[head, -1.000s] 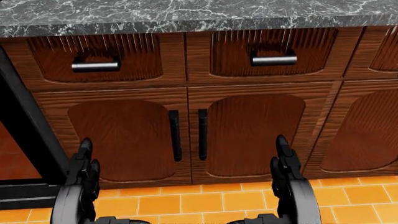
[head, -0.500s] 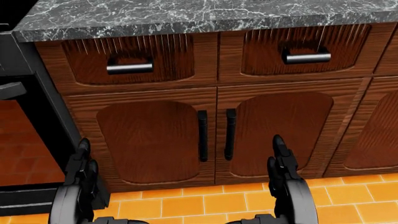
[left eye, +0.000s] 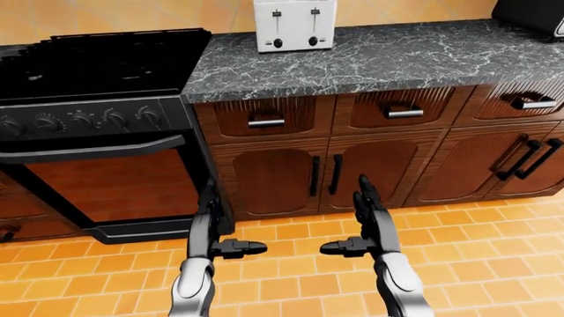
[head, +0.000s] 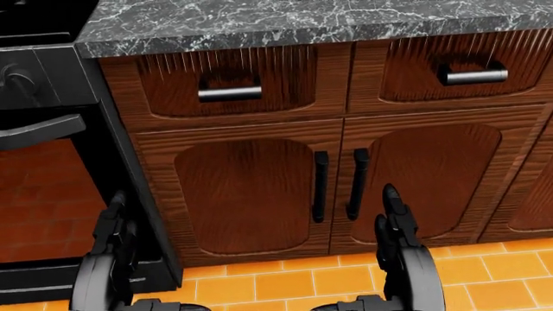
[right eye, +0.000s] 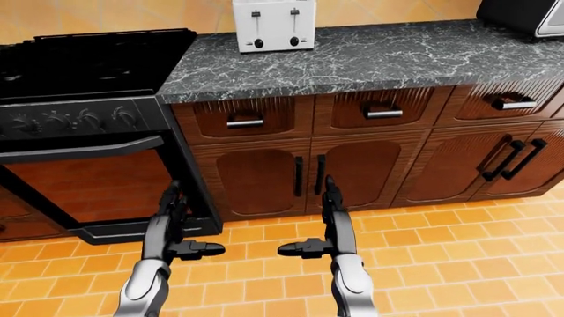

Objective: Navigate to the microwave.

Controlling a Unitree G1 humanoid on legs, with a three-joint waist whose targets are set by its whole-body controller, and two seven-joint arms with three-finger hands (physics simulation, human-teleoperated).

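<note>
Grey marble counter [left eye: 370, 59] is carrying a white toaster [left eye: 294, 24]; the dark microwave [right eye: 522, 16] is sitting far right of the toaster, cut by the frame. Left hand [left eye: 211, 228] and right hand [left eye: 367, 221] are hanging empty, fingers spread wide, below the toaster.

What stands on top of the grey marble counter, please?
On the counter stands a white toaster, near the wall. At the right edge of the right-eye view sits part of a dark appliance, cut off by the frame, so what it is cannot be told.
</note>
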